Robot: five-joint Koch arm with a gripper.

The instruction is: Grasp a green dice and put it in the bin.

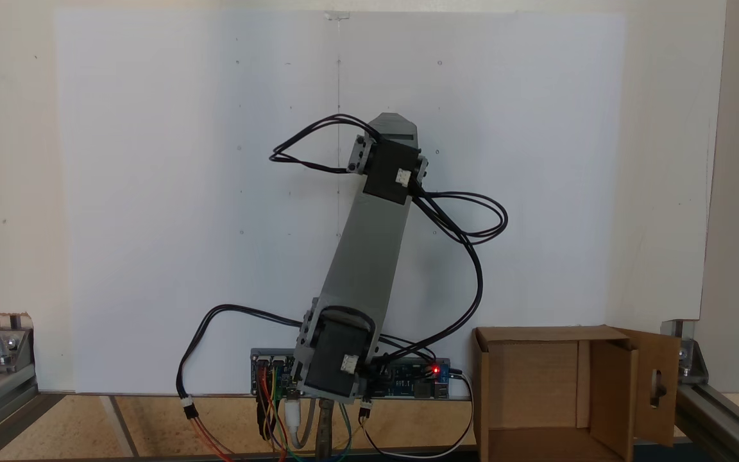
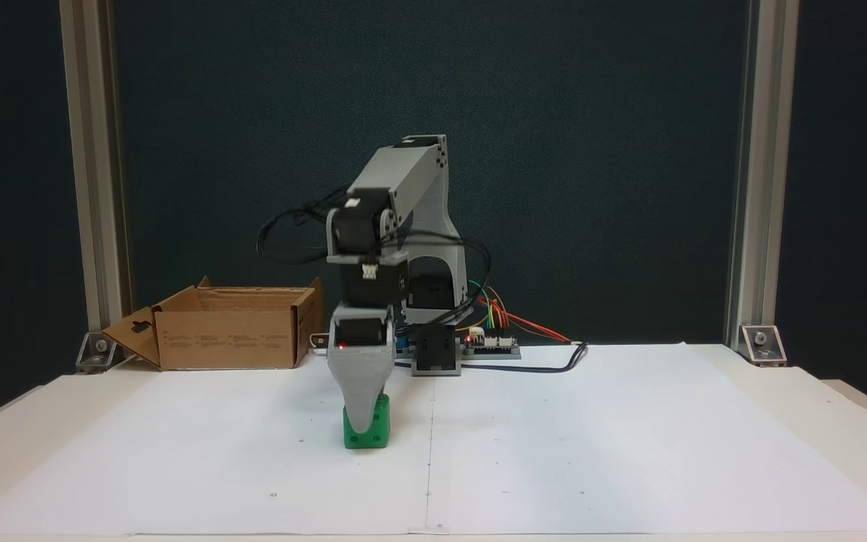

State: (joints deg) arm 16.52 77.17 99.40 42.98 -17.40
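Observation:
The green dice [image 2: 378,435] rests on the white paper just left of the sheet's centre seam in a fixed view. My gripper [image 2: 363,429] points straight down at it. A broad grey jaw covers the dice's front left part, and the other jaw is hidden behind it, so the opening does not show. The arm [image 1: 376,244] reaches out over the sheet and hides the dice and the jaws beneath it. The bin [image 2: 226,339], a brown cardboard box with a keyhole flap, stands open at the back left; the bin [image 1: 482,385] lies at the lower right.
A controller board [image 2: 490,345] with coloured wires sits beside the arm's base, and black cables [image 1: 472,256] loop out from the arm. Aluminium frame posts [image 2: 91,188] stand at the table's back corners. White paper [image 2: 629,436] covers the table.

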